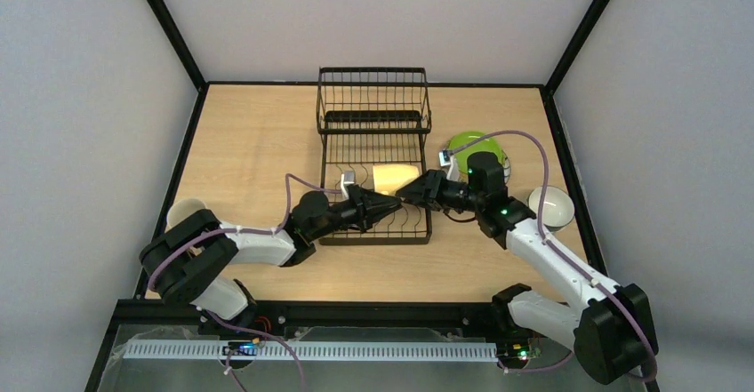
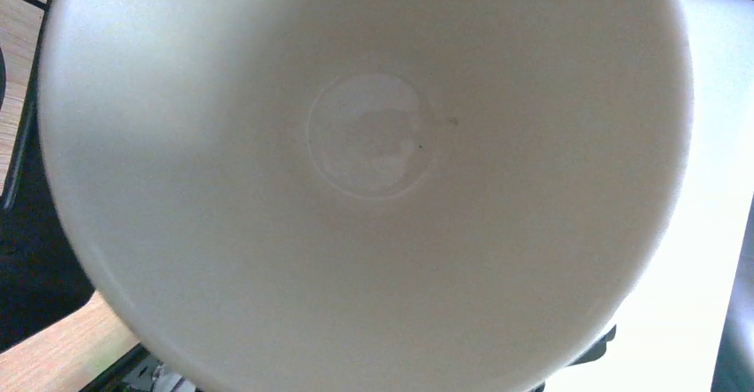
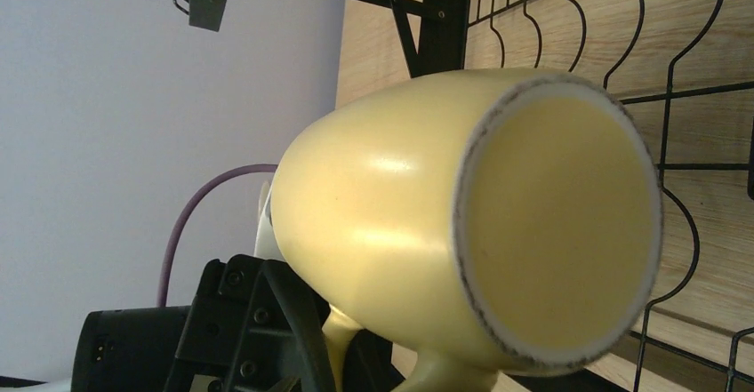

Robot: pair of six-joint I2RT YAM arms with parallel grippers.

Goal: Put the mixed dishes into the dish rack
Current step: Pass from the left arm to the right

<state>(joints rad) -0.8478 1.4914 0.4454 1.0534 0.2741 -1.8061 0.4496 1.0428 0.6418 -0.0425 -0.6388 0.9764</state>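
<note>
The pale yellow mug (image 1: 396,177) lies on its side over the front of the black wire dish rack (image 1: 373,99), between both grippers. My left gripper (image 1: 391,200) reaches it from the left. The mug's open mouth fills the left wrist view and hides my fingers. In the right wrist view the mug (image 3: 391,214) shows its closed base, with its handle (image 3: 445,376) at the bottom edge. A black finger of the left gripper (image 3: 267,312) lies against the handle. My right gripper (image 1: 411,189) touches the mug's right end; its own fingers do not show.
A lime green plate (image 1: 464,143) lies right of the rack, partly under my right arm. A white round dish (image 1: 551,207) sits near the right edge. A cream mug (image 1: 185,212) stands at the left edge. The other mugs and the tan plate are out of view.
</note>
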